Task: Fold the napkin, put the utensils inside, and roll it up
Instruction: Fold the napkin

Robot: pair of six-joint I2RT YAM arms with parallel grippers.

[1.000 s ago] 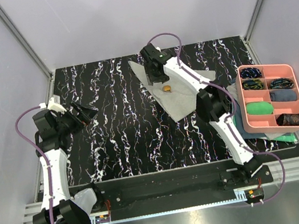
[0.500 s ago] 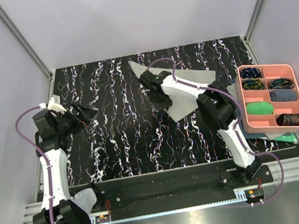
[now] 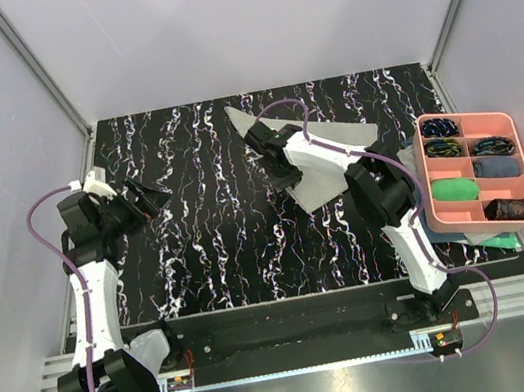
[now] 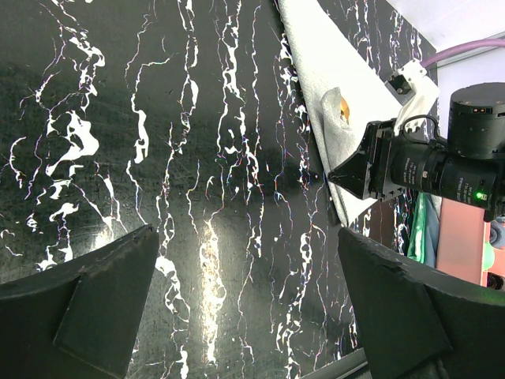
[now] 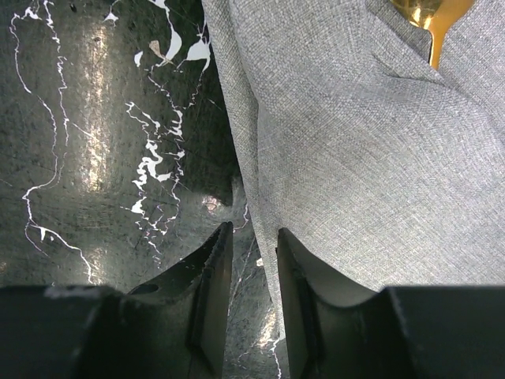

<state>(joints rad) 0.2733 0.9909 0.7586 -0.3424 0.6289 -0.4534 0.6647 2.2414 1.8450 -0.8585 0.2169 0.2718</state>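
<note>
The light grey-green napkin (image 3: 321,184) lies folded in a triangle on the black marbled table, right of centre. It also shows in the left wrist view (image 4: 323,63) and the right wrist view (image 5: 355,142). A gold spoon bowl (image 5: 430,16) peeks from under a fold, also seen in the left wrist view (image 4: 344,110); the fork is hidden. My right gripper (image 3: 289,181) (image 5: 254,233) is low at the napkin's left edge, jaws a narrow gap apart, the cloth edge beside the right finger. My left gripper (image 3: 154,193) (image 4: 246,237) is open and empty at the table's left.
A pink compartment tray (image 3: 467,114) with rolled cloths stands at the right edge, on folded teal and green cloths (image 3: 498,241). The right arm's wrist (image 4: 426,166) shows in the left wrist view. Frame walls enclose the table.
My right gripper has moved from the back of the napkin forward and down to its left edge, now covering the spoon in the top view. The left arm has not moved.
</note>
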